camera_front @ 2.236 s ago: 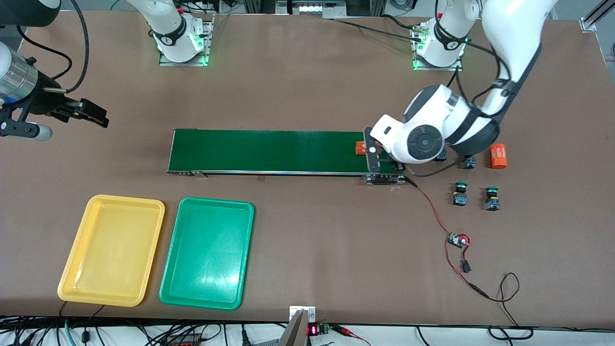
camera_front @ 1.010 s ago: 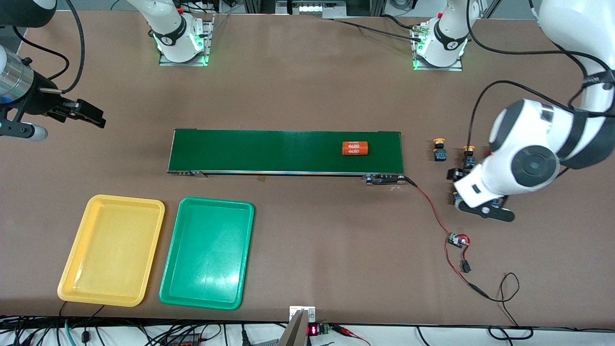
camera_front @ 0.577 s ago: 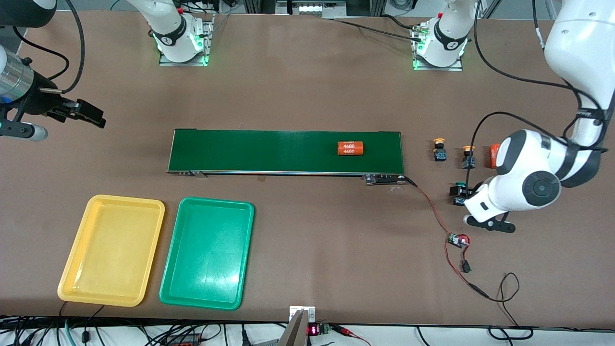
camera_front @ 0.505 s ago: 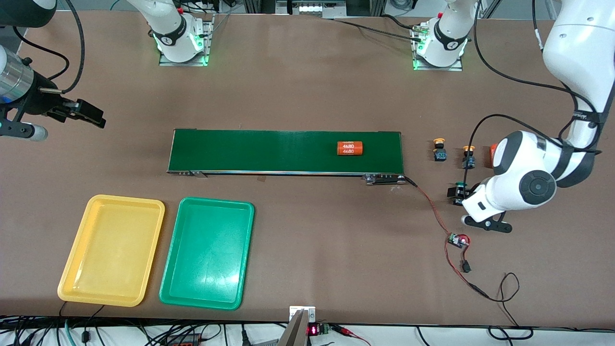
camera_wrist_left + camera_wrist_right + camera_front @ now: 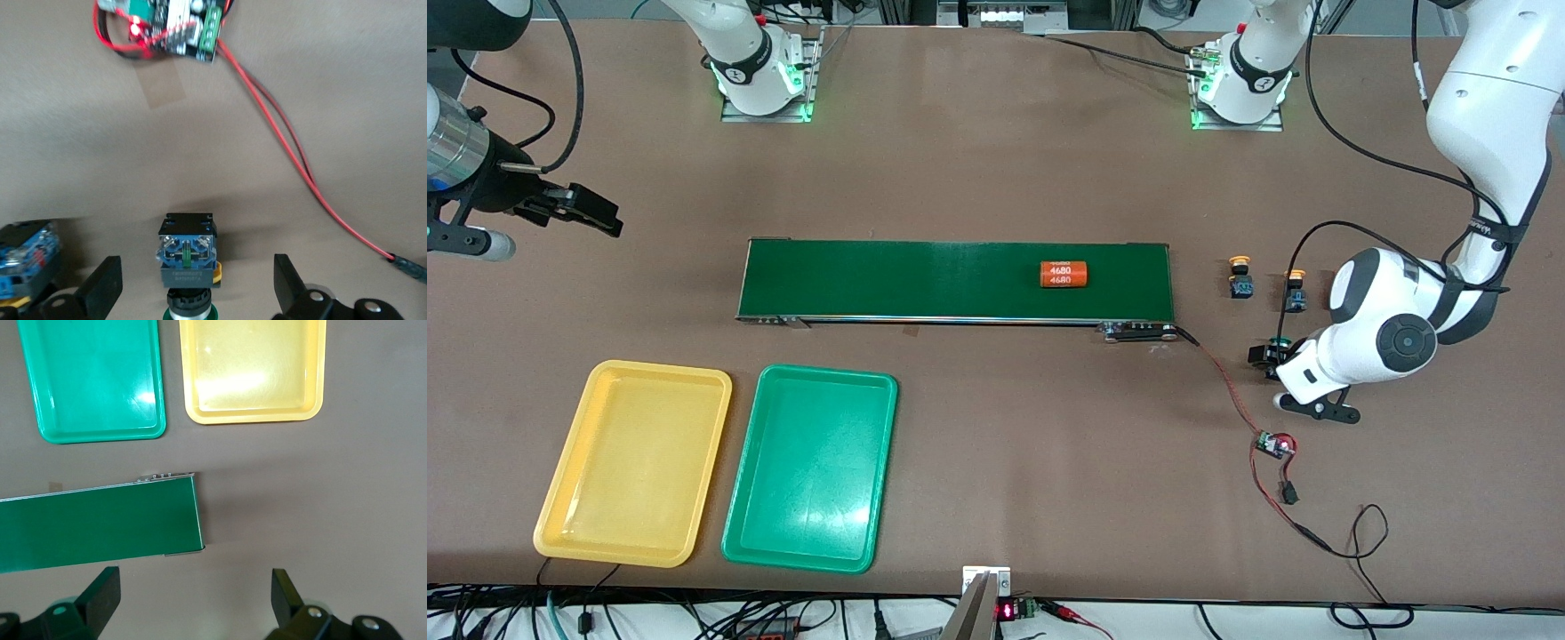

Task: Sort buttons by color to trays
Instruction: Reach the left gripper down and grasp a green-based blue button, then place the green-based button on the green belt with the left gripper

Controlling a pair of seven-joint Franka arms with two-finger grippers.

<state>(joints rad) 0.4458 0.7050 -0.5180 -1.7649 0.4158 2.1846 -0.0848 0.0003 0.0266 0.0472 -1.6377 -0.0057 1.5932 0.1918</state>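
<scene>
Green-capped push-button switch (image 5: 187, 257) with a black-and-blue body stands on the brown surface (image 5: 996, 160) between the spread fingers of the left tool (image 5: 193, 293), which grips nothing. In the front view, two yellow-capped switches (image 5: 1239, 276) sit at 12 o'clock from it. The shallow yellow plastic tray (image 5: 636, 462) and the green plastic tray (image 5: 811, 468) lie side by side. The right tool (image 5: 193, 607) waits fully open, over bare surface.
</scene>
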